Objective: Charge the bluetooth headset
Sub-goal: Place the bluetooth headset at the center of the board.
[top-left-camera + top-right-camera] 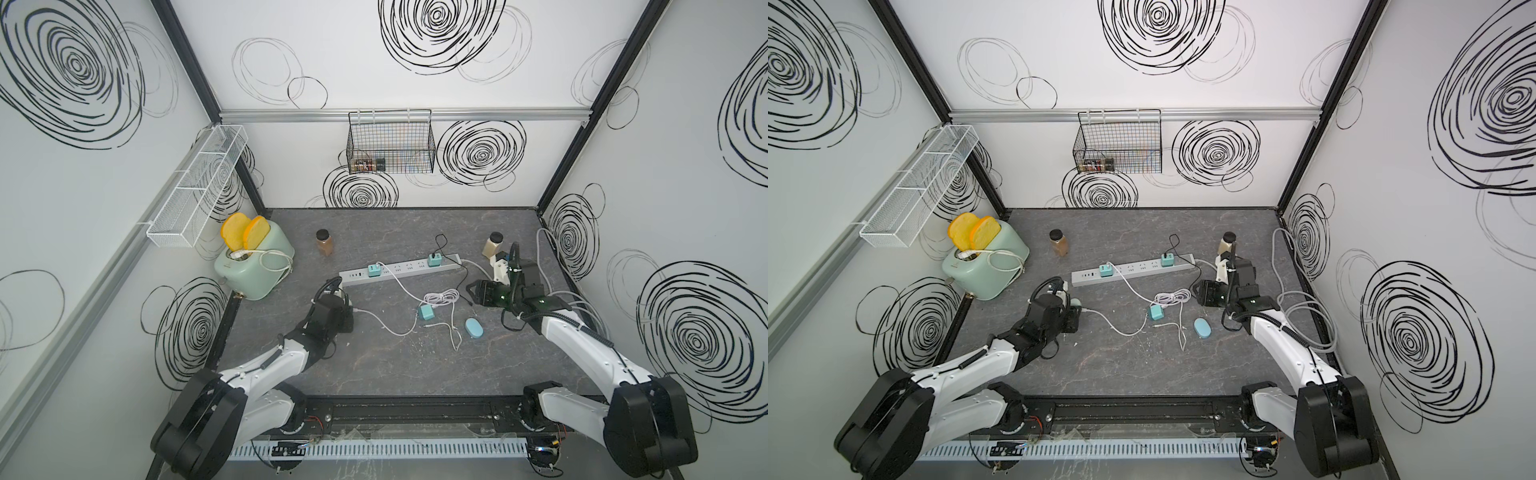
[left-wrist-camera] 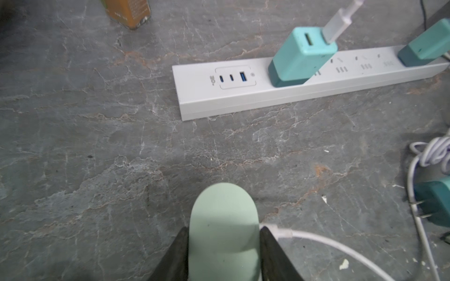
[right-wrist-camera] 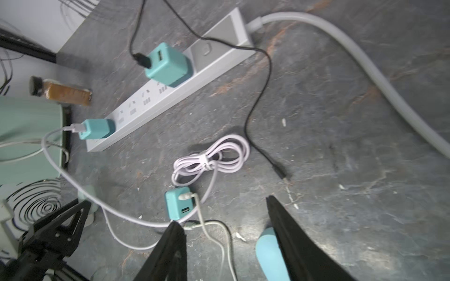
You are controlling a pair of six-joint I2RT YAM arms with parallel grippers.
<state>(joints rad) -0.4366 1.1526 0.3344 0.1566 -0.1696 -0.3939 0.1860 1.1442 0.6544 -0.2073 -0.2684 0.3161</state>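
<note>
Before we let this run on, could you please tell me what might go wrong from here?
1. The left gripper is shut on the green case, and the white cable seems plugged into it. Pulling away could tug the plug out or drag the teal charger in the power strip.
2. The right gripper hangs open over the loose charger, coiled cable and blue case. Descending, it could snag or knock them.

Top views overlook everything; close wrist views share the power strip.
</note>
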